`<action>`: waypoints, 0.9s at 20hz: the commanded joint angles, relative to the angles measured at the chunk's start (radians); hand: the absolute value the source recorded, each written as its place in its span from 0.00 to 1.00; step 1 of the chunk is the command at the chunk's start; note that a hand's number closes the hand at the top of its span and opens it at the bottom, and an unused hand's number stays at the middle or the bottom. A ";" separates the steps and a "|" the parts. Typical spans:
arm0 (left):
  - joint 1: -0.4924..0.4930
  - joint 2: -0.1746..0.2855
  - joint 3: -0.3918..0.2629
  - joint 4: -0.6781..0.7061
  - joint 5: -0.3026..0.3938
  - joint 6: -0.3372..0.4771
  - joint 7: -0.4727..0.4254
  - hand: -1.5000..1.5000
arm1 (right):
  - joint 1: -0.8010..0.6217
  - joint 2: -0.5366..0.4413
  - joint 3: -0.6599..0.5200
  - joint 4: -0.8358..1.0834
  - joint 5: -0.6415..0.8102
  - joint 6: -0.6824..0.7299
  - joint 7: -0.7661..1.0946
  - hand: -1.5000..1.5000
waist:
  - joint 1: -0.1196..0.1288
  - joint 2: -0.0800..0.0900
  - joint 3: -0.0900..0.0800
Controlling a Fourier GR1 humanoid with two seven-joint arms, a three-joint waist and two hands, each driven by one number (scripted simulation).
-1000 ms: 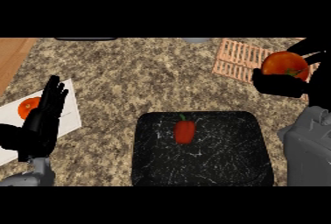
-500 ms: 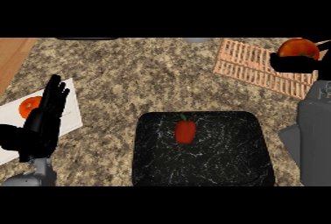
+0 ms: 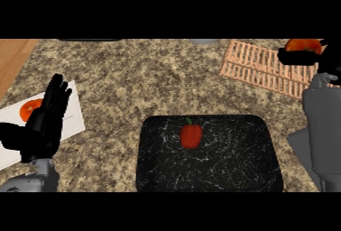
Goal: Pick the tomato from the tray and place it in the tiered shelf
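The robot's right hand (image 3: 307,57), fingers curled round the tomato (image 3: 303,44), hung at the far right of the granite counter (image 3: 153,81), by the far end of the slatted wooden tiered shelf (image 3: 263,67); whether it was over the slats or just beside them could not be told. The left hand (image 3: 43,122) rested open, fingers up, at the view's left, partly over a white board (image 3: 70,118) bearing an orange-red fruit (image 3: 30,109). With only a red pepper (image 3: 191,136) on the black tray (image 3: 233,164), the pick looked done, and what seemingly was left was setting the tomato on the shelf and releasing it.
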 commanded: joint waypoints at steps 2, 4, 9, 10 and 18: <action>0.019 -0.037 -0.014 0.034 -0.034 0.022 -0.062 0.50 | -0.056 -0.041 -0.028 0.138 -0.046 -0.039 -0.036 1.00 | -0.002 -0.001 0.000; 0.000 -0.022 -0.012 0.024 -0.016 0.003 -0.037 0.50 | -0.072 -0.035 -0.110 0.202 -0.109 -0.174 -0.109 1.00 | 0.006 0.003 0.001; 0.076 -0.005 0.020 -0.010 0.014 -0.033 -0.059 0.50 | -0.120 -0.053 -0.107 0.362 -0.186 -0.150 -0.167 0.00 | 0.005 0.000 0.000; 0.055 -0.039 -0.026 -0.024 -0.025 0.004 -0.019 0.50 | -0.146 -0.068 -0.123 0.387 -0.231 -0.119 -0.202 0.00 | 0.006 0.001 0.000; -0.002 -0.014 0.013 -0.033 -0.010 -0.001 0.032 0.50 | -0.190 -0.115 -0.152 0.428 -0.345 -0.150 -0.354 0.00 | 0.001 -0.001 0.000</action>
